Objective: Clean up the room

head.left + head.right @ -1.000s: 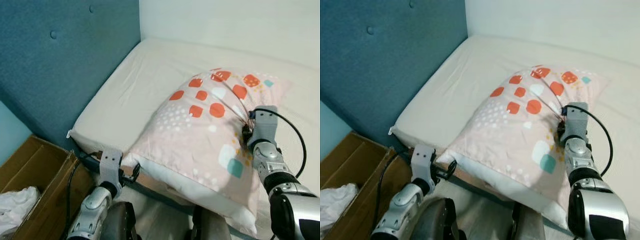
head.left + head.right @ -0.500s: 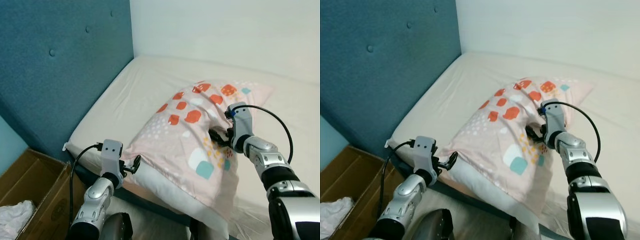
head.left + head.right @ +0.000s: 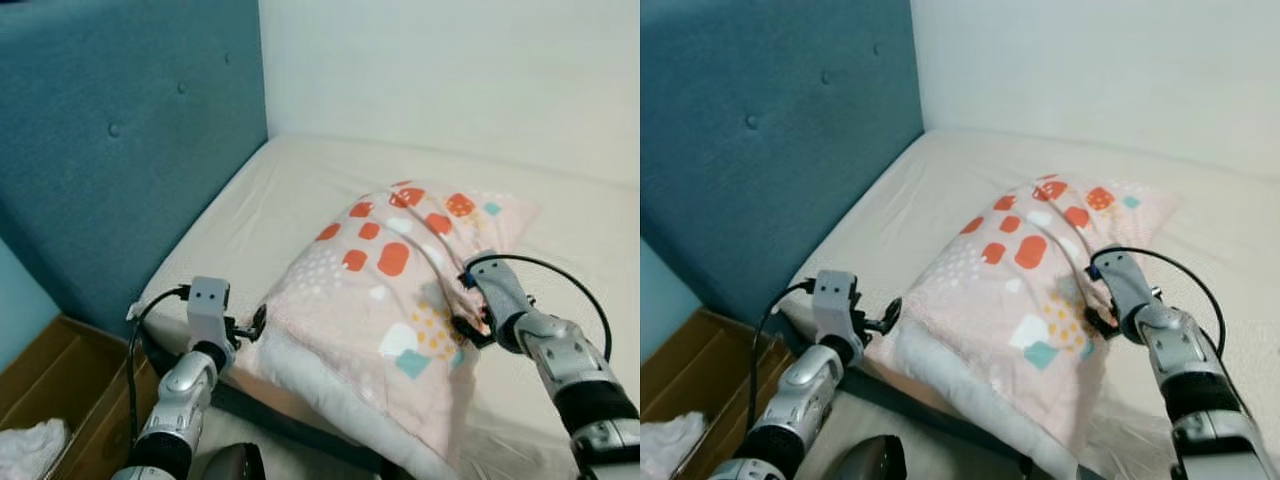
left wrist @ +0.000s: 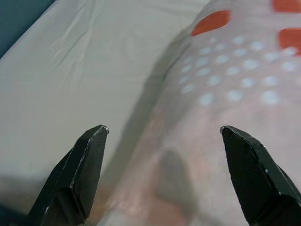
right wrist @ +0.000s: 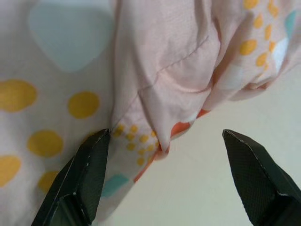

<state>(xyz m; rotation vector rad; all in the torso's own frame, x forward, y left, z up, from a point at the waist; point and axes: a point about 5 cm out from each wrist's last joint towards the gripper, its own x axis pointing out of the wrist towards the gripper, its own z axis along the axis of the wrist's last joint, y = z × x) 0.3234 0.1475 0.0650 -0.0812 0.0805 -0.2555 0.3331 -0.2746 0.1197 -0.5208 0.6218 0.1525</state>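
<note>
A pink pillow (image 3: 380, 290) with orange, teal and white patches lies on the cream mattress (image 3: 290, 190), its white end toward me. My left gripper (image 3: 255, 322) is at the pillow's near left corner. In the left wrist view the left gripper (image 4: 162, 128) is open, facing the dotted fabric (image 4: 225, 94). My right gripper (image 3: 468, 325) is against the pillow's right edge. The right wrist view shows the right gripper (image 5: 167, 132) open too, with a bunched fold of the pillowcase (image 5: 160, 94) between its spread fingers.
A tall blue padded headboard (image 3: 110, 150) runs along the bed's left side and a pale wall (image 3: 450, 70) stands behind. A brown cardboard box (image 3: 60, 385) holding a white cloth (image 3: 25, 455) sits on the floor at lower left. Bare mattress lies beyond the pillow.
The view has shifted. The pillow has settled lower and further onto the mattress. My right gripper has slid from the pillow's top down to its right edge, and the left stays at the near corner.
</note>
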